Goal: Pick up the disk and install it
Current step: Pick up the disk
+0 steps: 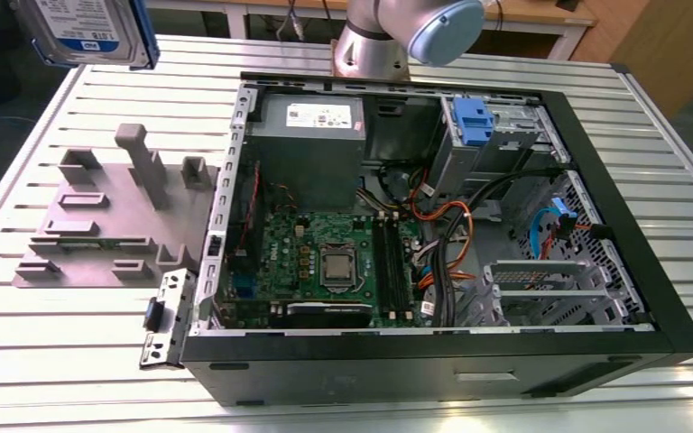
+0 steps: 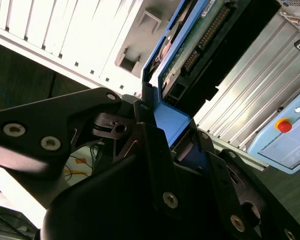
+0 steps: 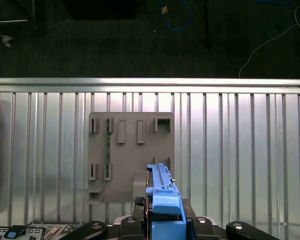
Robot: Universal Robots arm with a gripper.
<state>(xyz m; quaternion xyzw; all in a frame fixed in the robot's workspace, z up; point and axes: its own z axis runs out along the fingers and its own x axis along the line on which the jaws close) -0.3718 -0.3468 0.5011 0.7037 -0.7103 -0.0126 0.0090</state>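
Observation:
The disk point(image 1: 82, 29), silver with a white-and-blue label and a blue carrier frame, hangs in the air at the far corner on the exterior view's left, above the slatted table. In the first wrist view the disk point(image 3: 161, 187) stands edge-on over the grey fixture plate point(image 3: 130, 150). The second wrist view shows the disk's point(image 2: 190, 50) green circuit-board side and connector. My gripper point(image 3: 164, 219) is shut on the blue carrier end, and the black fingers point(image 2: 150, 135) clamp it from both sides.
The open computer case point(image 1: 612, 117) lies on the table with its motherboard point(image 1: 322, 262), grey power supply point(image 1: 308, 135) and a blue-latched drive bay point(image 1: 473, 122) exposed. The grey fixture plate point(image 1: 106, 221) sits beside the case. A control pendant with a red button point(image 2: 284, 126) lies nearby.

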